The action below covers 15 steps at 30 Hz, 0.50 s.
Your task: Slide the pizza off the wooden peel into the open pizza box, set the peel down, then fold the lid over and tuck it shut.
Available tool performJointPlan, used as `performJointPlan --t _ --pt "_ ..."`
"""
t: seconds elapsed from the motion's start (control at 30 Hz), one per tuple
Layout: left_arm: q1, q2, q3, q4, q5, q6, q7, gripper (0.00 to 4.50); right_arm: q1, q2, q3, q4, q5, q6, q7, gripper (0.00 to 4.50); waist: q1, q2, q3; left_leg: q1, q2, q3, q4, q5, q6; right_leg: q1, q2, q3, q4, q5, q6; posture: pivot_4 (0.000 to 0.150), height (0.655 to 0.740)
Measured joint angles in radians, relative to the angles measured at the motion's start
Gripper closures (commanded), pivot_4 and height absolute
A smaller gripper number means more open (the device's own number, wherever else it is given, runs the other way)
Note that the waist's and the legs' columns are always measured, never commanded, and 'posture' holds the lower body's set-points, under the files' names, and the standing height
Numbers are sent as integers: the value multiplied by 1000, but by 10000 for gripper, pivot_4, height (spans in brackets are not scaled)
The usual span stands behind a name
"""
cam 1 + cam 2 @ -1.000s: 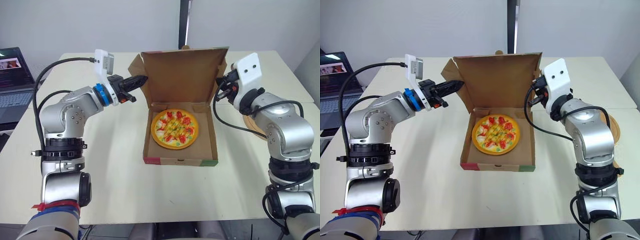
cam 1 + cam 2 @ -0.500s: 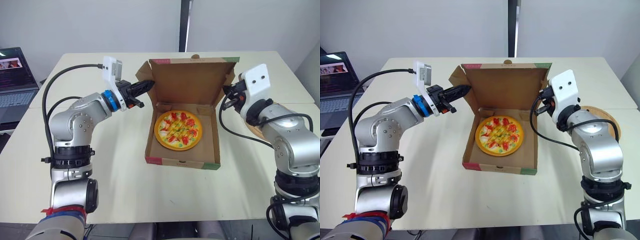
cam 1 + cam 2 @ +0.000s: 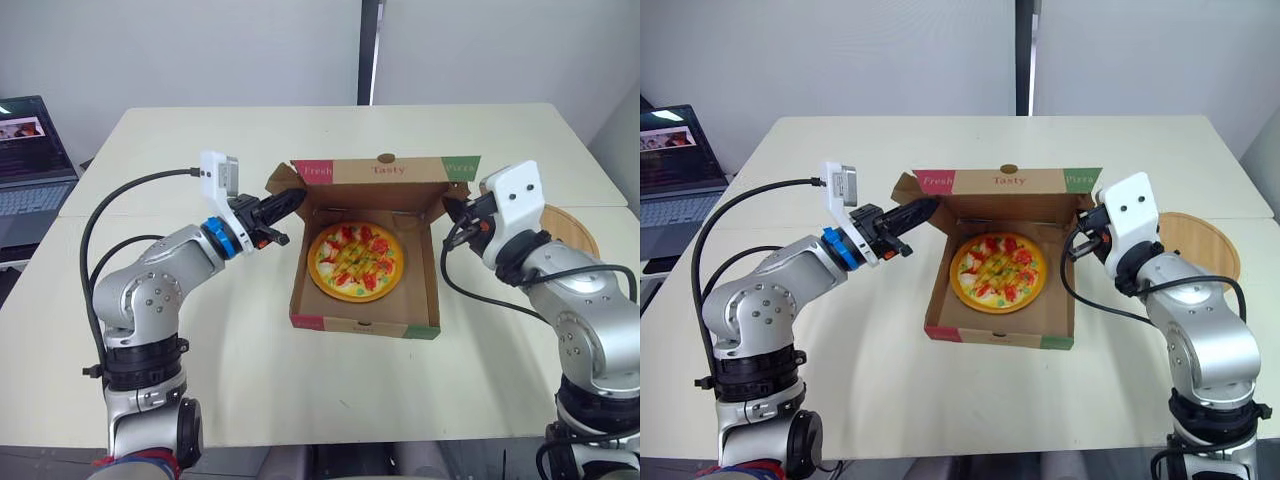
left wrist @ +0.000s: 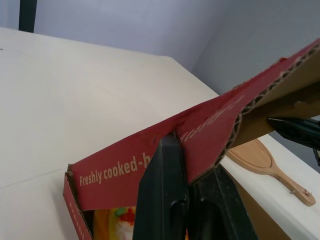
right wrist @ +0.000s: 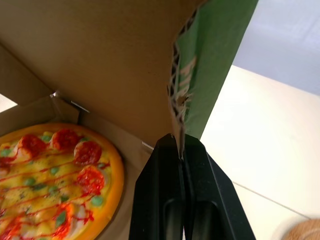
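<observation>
The lid (image 3: 385, 171) has tipped halfway down over the pizza (image 3: 356, 260).
My left gripper (image 3: 290, 200) and right gripper (image 3: 449, 207) pinch its corners; light, bendy card, so I hold gently.

A pale cream table (image 3: 250, 380) is carrying two things directly. An open cardboard pizza box (image 3: 365, 325) is sitting near its middle, and a round wooden peel (image 3: 572, 230) is lying flat toward the right edge, apart from the box.

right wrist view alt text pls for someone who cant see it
The right gripper pinches the green-printed edge of the cardboard lid, which tilts over the box. Under it, the pizza lies in the box.
</observation>
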<state>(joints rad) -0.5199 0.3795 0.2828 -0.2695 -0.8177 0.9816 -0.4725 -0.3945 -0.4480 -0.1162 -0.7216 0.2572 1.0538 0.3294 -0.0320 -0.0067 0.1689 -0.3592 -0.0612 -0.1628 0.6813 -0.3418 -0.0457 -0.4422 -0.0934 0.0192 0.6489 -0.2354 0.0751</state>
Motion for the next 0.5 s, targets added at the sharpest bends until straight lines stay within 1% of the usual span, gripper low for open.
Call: performJointPlan --t 0.23,0.5 --pt "84 4 9 -65 -45 0 27 45000 103 22 4 -73 1 -9 -17 44639 1 0 -3 1 0 0 -1 0 0 1 0 0 0 0 0 1500 7400" --pt "197 17 9 -124 -74 -5 50 45000 251 52 64 -120 -10 -98 -59 44639 2 -1 -7 3 1 1 -1 0 0 1 1 1 0 0 0 1500 7400"
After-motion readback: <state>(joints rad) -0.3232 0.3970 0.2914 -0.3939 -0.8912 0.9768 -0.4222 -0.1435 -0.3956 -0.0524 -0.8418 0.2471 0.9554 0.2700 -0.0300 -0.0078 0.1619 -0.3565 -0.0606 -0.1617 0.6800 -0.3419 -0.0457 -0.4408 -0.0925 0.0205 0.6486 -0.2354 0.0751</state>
